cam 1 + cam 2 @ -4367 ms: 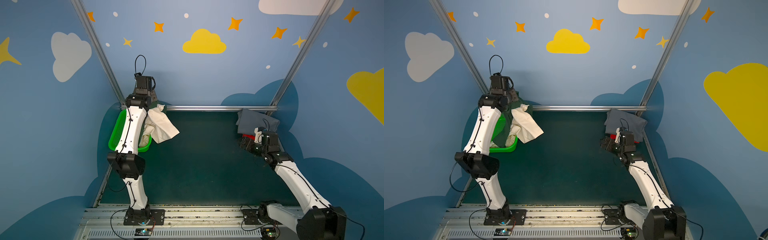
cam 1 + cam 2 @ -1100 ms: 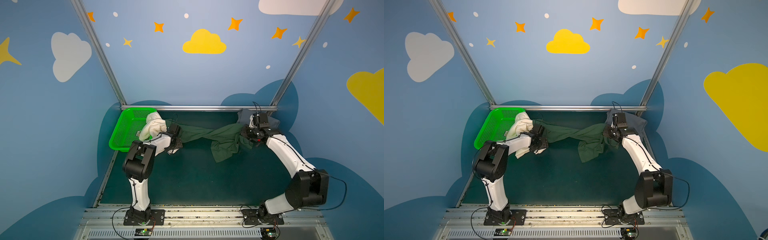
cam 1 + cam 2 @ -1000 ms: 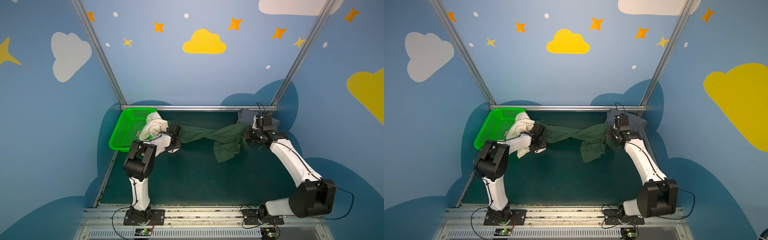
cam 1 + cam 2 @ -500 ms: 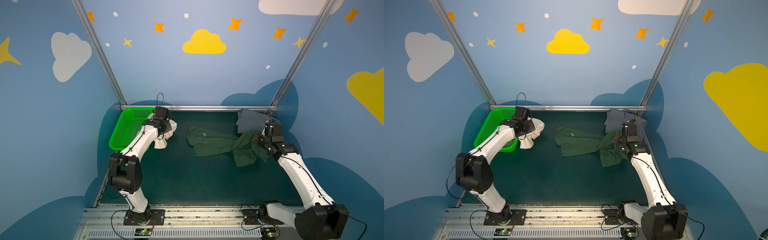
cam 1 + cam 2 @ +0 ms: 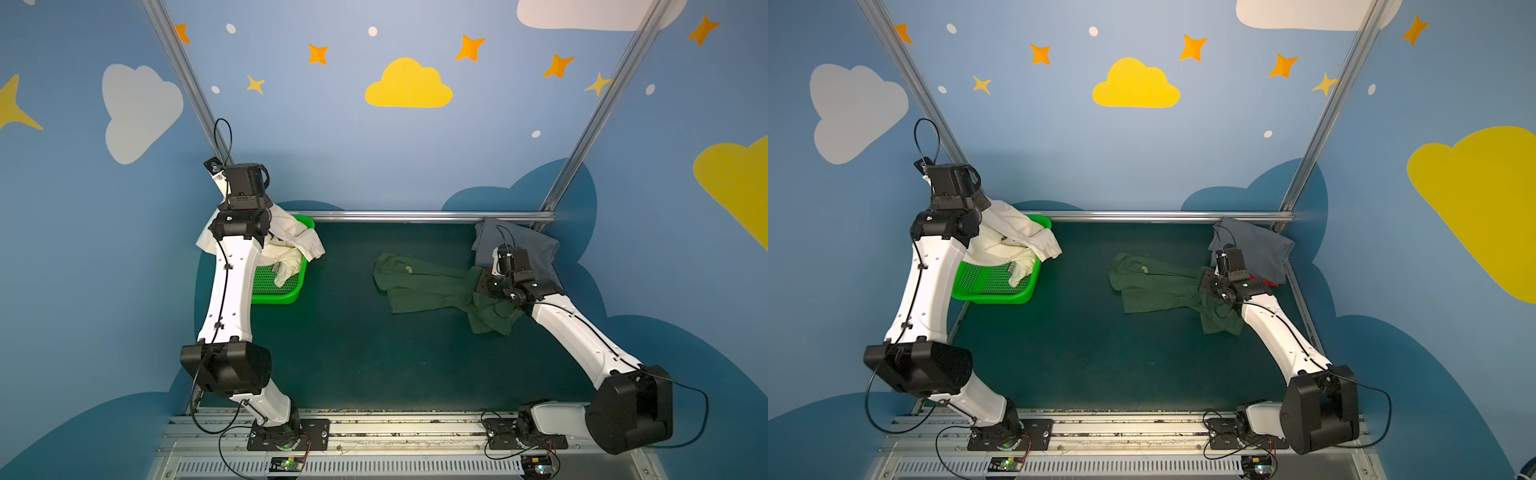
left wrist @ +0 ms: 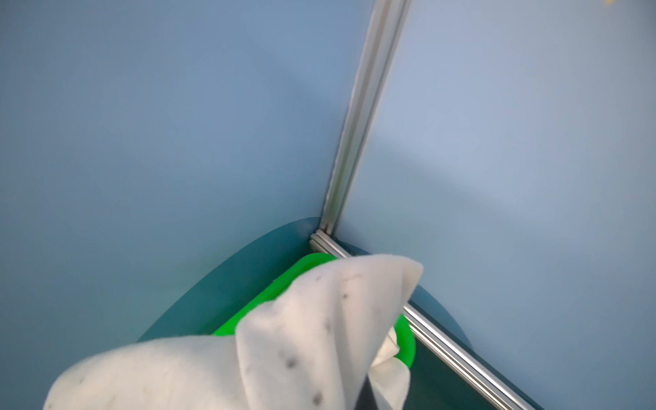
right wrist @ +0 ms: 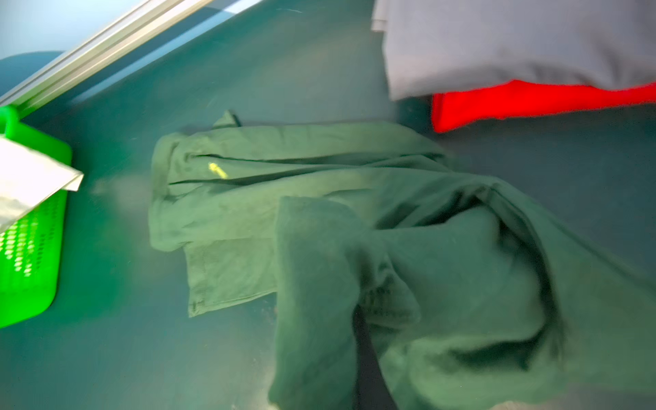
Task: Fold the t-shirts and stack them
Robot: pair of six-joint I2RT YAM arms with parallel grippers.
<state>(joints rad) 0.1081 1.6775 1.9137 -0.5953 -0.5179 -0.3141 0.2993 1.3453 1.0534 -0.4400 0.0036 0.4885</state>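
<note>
The green shirt (image 5: 419,282) lies twisted on the mat (image 5: 353,353), well apart from the basket (image 5: 274,297), and the right gripper (image 5: 480,289) is closed on its far end. To spread it well, I think this end should go slowly away from the basket, so the twist opens. The left gripper (image 5: 249,214), above the basket, is clamped on the cream shirt (image 5: 291,232), whose lower part hangs into the basket; nothing else shows inside. Farthest from the basket, the grey shirt (image 5: 528,245) covers the red shirt (image 7: 532,99).
</note>
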